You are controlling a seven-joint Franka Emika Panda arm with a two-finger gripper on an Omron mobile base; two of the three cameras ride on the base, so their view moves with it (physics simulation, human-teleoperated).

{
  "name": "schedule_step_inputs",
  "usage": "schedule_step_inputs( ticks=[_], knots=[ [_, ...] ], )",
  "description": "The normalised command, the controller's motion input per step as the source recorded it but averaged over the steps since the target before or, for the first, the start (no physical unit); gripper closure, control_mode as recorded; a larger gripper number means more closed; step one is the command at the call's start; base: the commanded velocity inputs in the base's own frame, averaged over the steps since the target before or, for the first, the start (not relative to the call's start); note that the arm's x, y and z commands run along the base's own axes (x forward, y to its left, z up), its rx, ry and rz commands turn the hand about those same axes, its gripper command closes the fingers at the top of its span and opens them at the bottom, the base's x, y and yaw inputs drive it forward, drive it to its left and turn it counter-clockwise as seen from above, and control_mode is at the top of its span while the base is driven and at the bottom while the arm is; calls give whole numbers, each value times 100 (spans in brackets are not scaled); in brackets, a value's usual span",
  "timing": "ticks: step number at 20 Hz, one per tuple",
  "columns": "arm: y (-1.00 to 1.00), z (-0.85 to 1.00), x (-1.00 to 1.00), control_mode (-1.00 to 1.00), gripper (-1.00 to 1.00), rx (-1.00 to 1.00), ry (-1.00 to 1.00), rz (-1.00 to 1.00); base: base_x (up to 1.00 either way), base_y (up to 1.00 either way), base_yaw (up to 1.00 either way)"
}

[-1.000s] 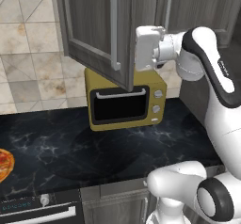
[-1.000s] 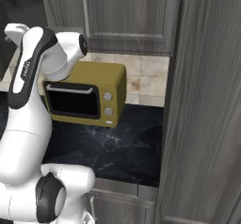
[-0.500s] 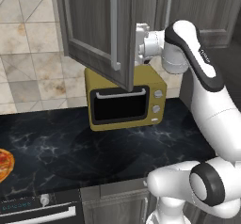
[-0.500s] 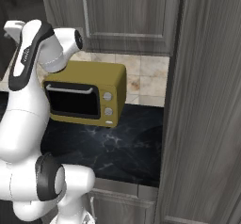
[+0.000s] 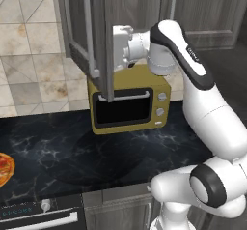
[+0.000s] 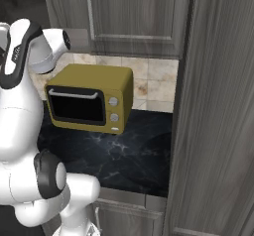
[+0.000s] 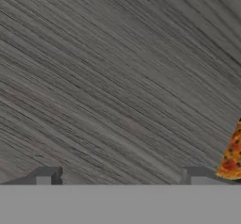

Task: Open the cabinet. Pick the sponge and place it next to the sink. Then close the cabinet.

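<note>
Spread wide and grasping nothing, the gripper (image 7: pixel 122 178) is seen in the hand view with its two dark fingertips (image 7: pixel 46 175) well apart at six o'clock, pointed straight at a close dark grey wood-grain surface. In the left base view the hand is pressed up behind the swung-out door of the cabinet (image 5: pixel 87 35), at about eleven o'clock of the picture, and the door's edge with its long silver bar handle (image 5: pixel 88 26) hides the finger ends, so whether the fingers touch the door cannot be told. The cabinet hangs on the wall above a mustard-yellow microwave (image 5: pixel 129 104), which stands on a black marbled counter (image 5: pixel 58 151) below the hand, at six o'clock from it. A pizza (image 5: pixel 4 168) lies at nine o'clock on the counter's edge, and a slice of it (image 7: pixel 231 155) is caught at three o'clock in the hand view. In the right base view the microwave (image 6: pixel 92 98) is seen at nine o'clock, under closed grey cabinet doors (image 6: pixel 134 12) at twelve o'clock.
</note>
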Motion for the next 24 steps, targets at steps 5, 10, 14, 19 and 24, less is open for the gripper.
schedule_step_inputs(
  ticks=[5, 10, 14, 19, 24],
  knots=[
    [59, 0, -12, -100, -100, 0, 0, 11, 0, 0, 0],
    [59, -1, -2, -100, -100, 0, 1, 9, 0, 0, 0],
    [34, 0, 0, -100, -100, 0, 1, 1, 0, 0, 0],
    [-3, 0, 0, -100, -100, -1, -2, -3, 0, 0, 0],
    [-22, -4, -26, -100, -100, -1, -16, -14, 0, 0, 0]
  ],
)
